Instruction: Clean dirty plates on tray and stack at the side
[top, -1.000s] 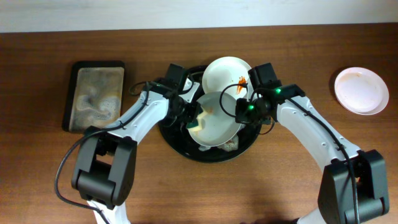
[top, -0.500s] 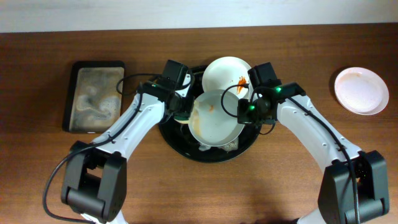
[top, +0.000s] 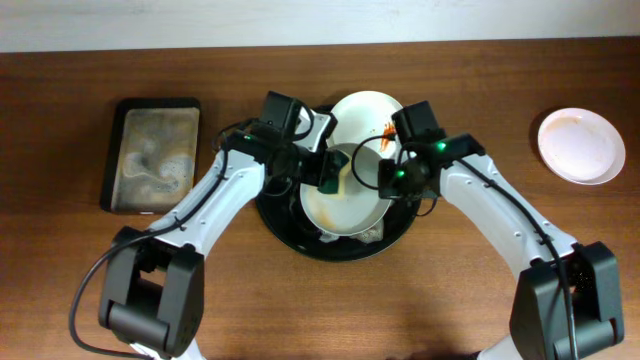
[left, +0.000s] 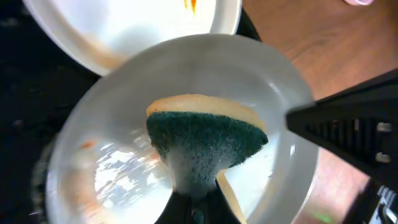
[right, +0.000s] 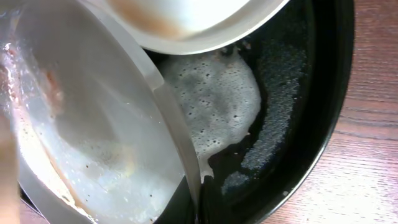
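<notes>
On the round black tray (top: 300, 245) my right gripper (top: 386, 180) is shut on the right rim of a tilted white plate (top: 345, 212), which has faint orange smears. My left gripper (top: 318, 168) is shut on a green-and-yellow sponge (top: 336, 172) held just above that plate's upper face. In the left wrist view the sponge (left: 205, 137) sits mid-plate (left: 112, 180) above my left gripper (left: 199, 210). The right wrist view shows the rim between my right gripper (right: 196, 202) jaws. A second plate (top: 362, 115) with an orange streak leans on the tray's far rim. A third plate (top: 581, 145) lies on the table, far right.
A rectangular black tray (top: 155, 152) with soapy residue sits at the left of the table. White foam (right: 214, 99) lies on the round tray's floor (right: 311, 124) beside the held plate. Bare wooden table (top: 470, 300) surrounds the round tray.
My left gripper has carried the sponge from the held plate's left edge rightward to just above its upper middle. The right gripper and plate have barely shifted.
</notes>
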